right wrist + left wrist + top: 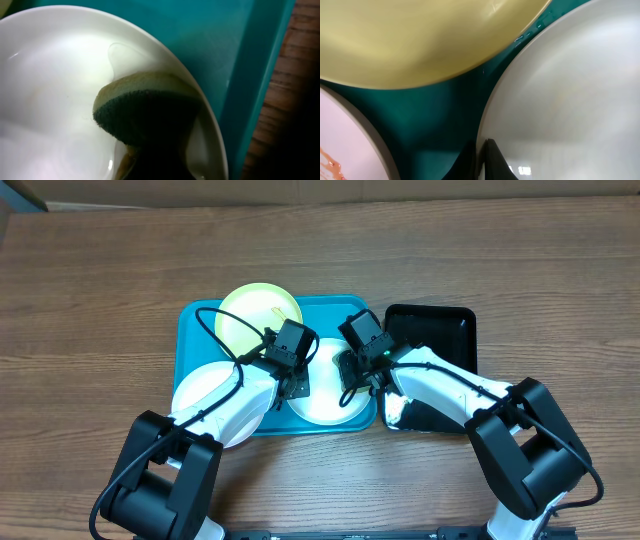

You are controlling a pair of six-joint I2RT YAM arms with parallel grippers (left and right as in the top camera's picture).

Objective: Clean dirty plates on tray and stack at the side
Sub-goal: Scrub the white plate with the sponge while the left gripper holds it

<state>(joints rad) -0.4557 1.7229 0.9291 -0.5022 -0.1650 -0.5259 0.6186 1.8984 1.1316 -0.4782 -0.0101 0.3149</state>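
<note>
Sponge [145, 112], pinched in the right gripper [352, 375], rests on the middle white plate [325, 408] at 4 o'clock in the tray [190, 340]. The left gripper [481, 152] clamps that plate's 9 o'clock rim. The smeared white plate [205, 392] overhangs the tray at 8 o'clock, and the yellow-green plate [250, 315] lies at 11.

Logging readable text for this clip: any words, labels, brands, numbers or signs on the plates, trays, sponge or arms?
No text can be read in any view.
Yellow-green plate, centre white plate, left white plate: plain, no print.
Turquoise tray, black tray: no label.
Sponge: no brand visible.
Arm housings: no marking legible from overhead.
</note>
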